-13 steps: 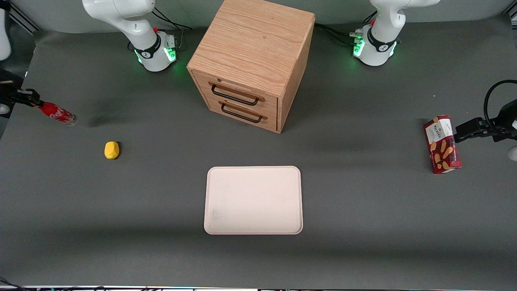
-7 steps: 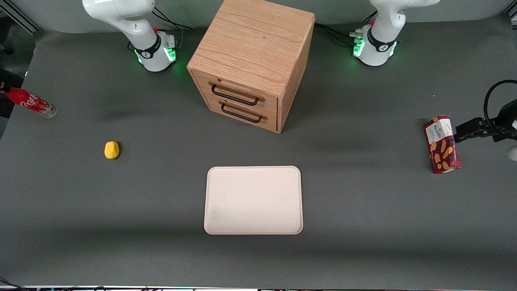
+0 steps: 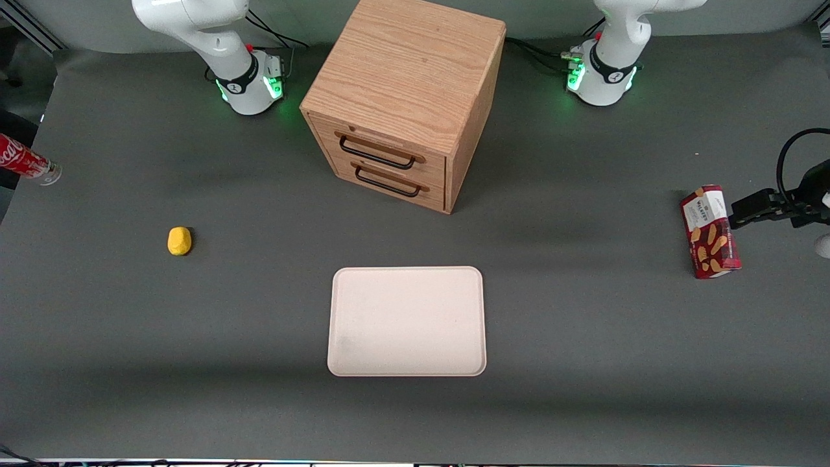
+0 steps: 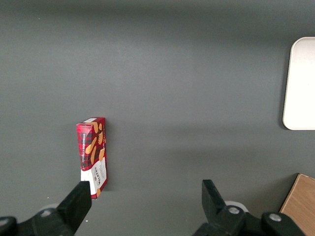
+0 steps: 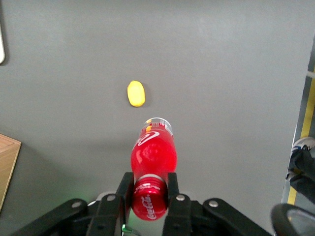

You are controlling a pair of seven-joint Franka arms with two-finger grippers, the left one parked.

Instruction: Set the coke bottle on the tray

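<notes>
Tabletop [image 3: 583, 337]: tray [image 3: 406, 321] lies in front of the cabinet [image 3: 405, 97], nothing on it. Hand [image 5: 150, 192] pinches the coke bottle [image 5: 153, 155] at its neck, held above the working arm's end, to one side of the yellow lump [image 5: 136, 93].

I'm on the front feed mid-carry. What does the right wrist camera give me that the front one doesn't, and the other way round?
Only the right wrist view shows the gripper: its fingers are shut on the coke bottle at the cap end, with the clear base pointing away from the camera.

Only the front view shows the whole tray, bare, the wooden drawer cabinet farther from the camera than the tray, and the red snack box toward the parked arm's end.

Both show the bottle, cut off at the frame edge in the front view, the yellow lump and the grey table.
</notes>
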